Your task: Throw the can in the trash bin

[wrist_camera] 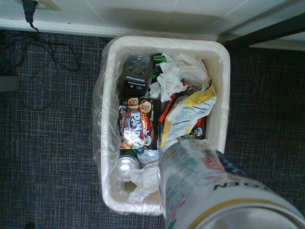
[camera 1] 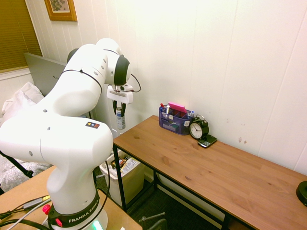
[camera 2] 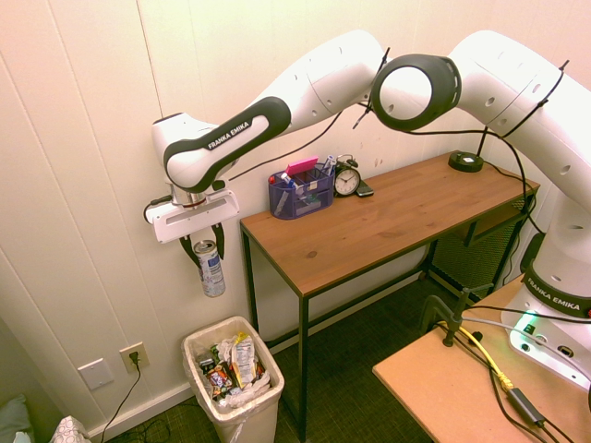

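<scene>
The biggest thing in the room was the pale panelled wall [camera 2: 83, 166], and in front of it stood the wooden counter [camera 2: 388, 221] on its black frame, over a dark woven carpet [wrist_camera: 43, 143]. Below the counter's end, on that carpet, sat the trash bin [camera 2: 196, 349], cream-white, lined with clear plastic and already holding snack wrappers, crumpled tissue and another can.

My end effector [camera 2: 205, 251] hung off the end of the counter, pointing straight down, clamped shut on the top of the can [camera 2: 211, 269]. The can hung upright in the air, well clear of the counter edge and above the bin's opening. In the wrist view its printed side [wrist_camera: 209, 186] sat over the near rim, with the bin's contents open beneath it.

By my judgement the task was most of the way through: the can was lifted and carried over the bin. What remained was letting go so it dropped inside.

On the counter by the wall stood a blue mesh basket [camera 2: 302, 196] of small items, a black alarm clock [camera 2: 347, 181] and a dark phone [camera 2: 365, 192] beside it.
</scene>
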